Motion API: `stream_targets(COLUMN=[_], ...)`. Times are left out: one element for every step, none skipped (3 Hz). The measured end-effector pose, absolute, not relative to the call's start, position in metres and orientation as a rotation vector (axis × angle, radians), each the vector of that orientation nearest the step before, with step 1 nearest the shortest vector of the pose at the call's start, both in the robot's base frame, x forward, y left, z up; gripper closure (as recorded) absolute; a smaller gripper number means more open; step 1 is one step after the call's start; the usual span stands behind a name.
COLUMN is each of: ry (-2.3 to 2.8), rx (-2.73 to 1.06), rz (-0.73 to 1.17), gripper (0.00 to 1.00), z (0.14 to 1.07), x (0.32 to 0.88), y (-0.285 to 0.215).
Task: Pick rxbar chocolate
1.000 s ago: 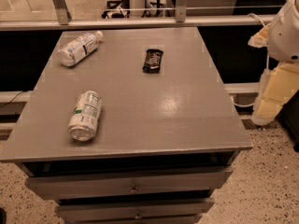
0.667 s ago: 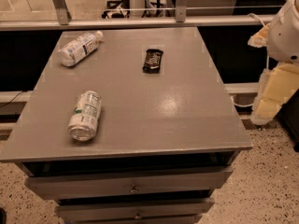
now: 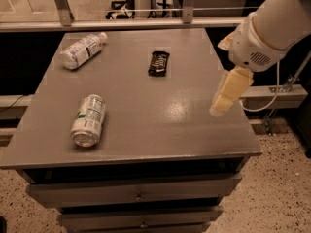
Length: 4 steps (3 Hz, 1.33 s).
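Observation:
The rxbar chocolate [image 3: 159, 63] is a small flat black-wrapped bar lying on the grey table top [image 3: 146, 135], in the far middle. My gripper [image 3: 219, 107] hangs from the white arm at the right, tilted down and left over the table's right edge. It is well to the right of the bar and nearer the front, apart from it, and holds nothing that I can see.
A clear plastic bottle with a white label [image 3: 82, 50] lies at the far left corner. A silver-green can [image 3: 88, 120] lies on its side at the front left. Drawers [image 3: 138, 196] sit below the top. A rail and a cable run behind and to the right.
My arm and gripper have swung left, from beside the table to over its right edge. The bar, bottle and can have not moved.

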<state>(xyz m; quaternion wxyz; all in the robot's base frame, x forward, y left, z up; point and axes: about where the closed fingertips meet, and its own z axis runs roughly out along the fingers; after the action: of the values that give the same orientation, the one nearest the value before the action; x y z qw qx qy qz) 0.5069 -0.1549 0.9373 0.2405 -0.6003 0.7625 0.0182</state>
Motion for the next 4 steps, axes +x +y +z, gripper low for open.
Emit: stream_targets(ry=[2.010,1.959,1.932,1.939], rx=[-1.580,-1.510,-1.442,-1.377], rz=[0.167,0.276,0.341,0.358], gripper=[0.00,0.00,0.00,0.00], z=[0.922,0.905,0.891,0.876], x=[0.561,0.611,0.655,0.692], y=[-0.115,-0.075,-0.048,-0.040])
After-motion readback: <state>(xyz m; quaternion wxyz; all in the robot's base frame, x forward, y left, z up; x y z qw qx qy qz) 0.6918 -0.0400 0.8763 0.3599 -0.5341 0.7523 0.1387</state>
